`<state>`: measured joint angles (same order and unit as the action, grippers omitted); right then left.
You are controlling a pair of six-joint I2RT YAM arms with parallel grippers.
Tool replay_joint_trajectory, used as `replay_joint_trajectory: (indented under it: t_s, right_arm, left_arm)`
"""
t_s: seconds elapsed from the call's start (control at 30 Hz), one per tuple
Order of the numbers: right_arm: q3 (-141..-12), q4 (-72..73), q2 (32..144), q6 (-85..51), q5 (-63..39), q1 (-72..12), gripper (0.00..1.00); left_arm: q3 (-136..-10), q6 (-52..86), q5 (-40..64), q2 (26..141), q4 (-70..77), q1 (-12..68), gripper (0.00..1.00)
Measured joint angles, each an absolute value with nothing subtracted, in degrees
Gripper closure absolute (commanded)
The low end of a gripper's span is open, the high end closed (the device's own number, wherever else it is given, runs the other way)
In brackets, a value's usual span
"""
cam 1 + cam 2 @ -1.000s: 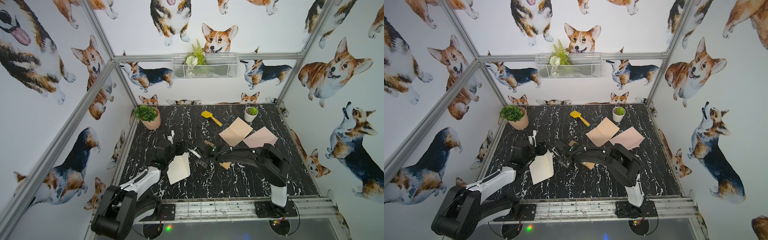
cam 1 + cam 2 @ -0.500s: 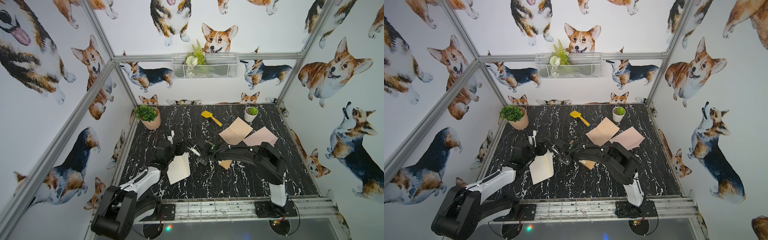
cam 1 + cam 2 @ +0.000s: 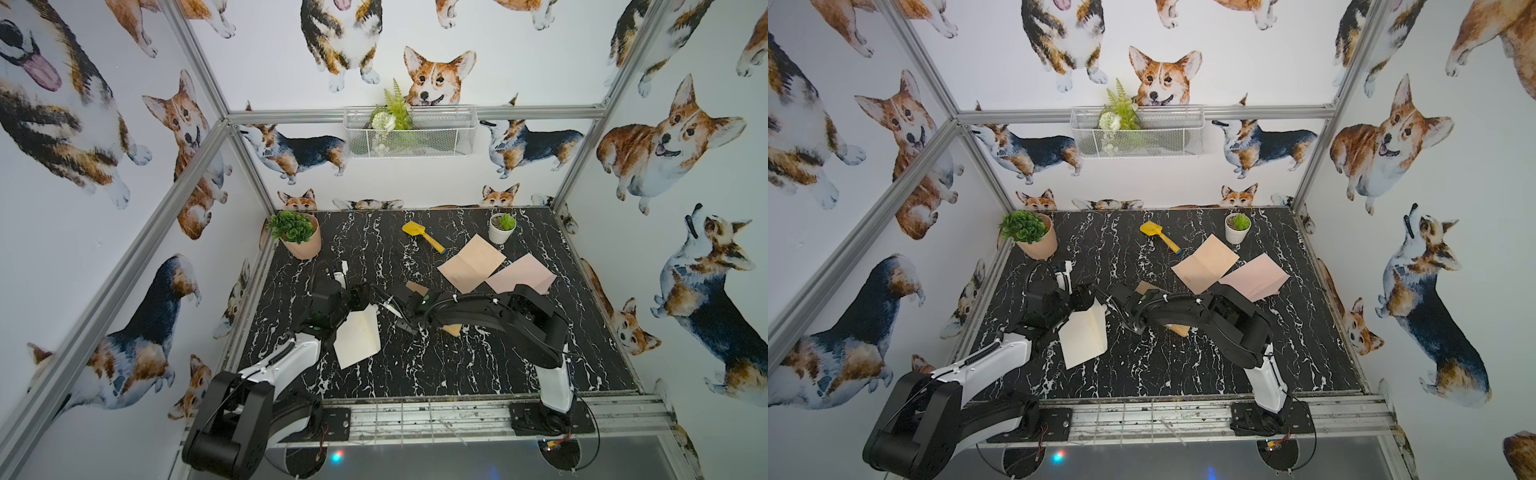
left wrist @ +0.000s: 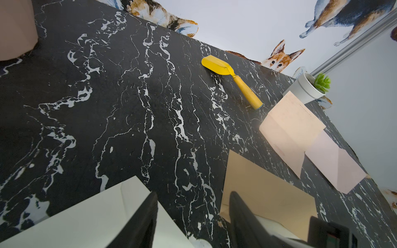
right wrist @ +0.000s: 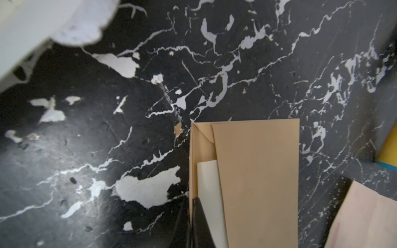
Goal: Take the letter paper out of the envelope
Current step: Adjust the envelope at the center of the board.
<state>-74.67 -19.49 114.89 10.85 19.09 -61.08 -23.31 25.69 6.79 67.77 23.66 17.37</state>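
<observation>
Brown envelope (image 5: 255, 182) lies flat on the worktop (image 5: 107, 128) with the white letter paper (image 5: 209, 189) mostly tucked inside, so we judge the pulling-out yet to come: our right tool (image 5: 190, 214) is pinched shut at its open edge, while our left tool (image 4: 192, 194) hovers beside it, jaws apart.

Consists of a left arm (image 3: 291, 357) and a right arm (image 3: 555, 382), each in matte black joint housings with one glossy white link shell. Carries thin black cables (image 3: 473, 295) along the forearms. Ends in a left tool (image 4: 193, 193) and a right tool (image 5: 190, 198) with slim black fingers, above black base plates (image 3: 536, 417).
</observation>
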Motion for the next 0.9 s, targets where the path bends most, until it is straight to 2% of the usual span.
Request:
replay_joint_trajectory:
  t_s: [0.2, 0.5, 0.8, 0.83, 0.9]
  right_arm:
    - [-71.3, -15.0, 112.9, 14.8, 21.4, -62.9, 1.00]
    - [-58.6, 1.4, 105.5, 27.9, 24.7, -68.4, 1.00]
    - [-50.7, 9.5, 101.9, 35.7, 23.9, -71.3, 1.00]
    - [-49.8, 9.9, 101.6, 35.7, 23.9, -71.5, 0.92]
    - [-47.9, 10.2, 100.6, 35.6, 23.9, -72.0, 0.54]
  left_arm:
    - [-23.3, 25.7, 6.8, 67.9, 23.7, 17.3, 0.44]
    - [-23.3, 25.7, 7.0, 68.1, 23.7, 17.2, 0.44]
    - [-23.2, 25.9, 7.0, 68.1, 23.7, 16.9, 0.44]
    - [-23.2, 25.9, 7.0, 68.1, 23.7, 16.9, 0.44]
    - [-23.2, 25.9, 7.2, 68.1, 23.7, 16.9, 0.44]
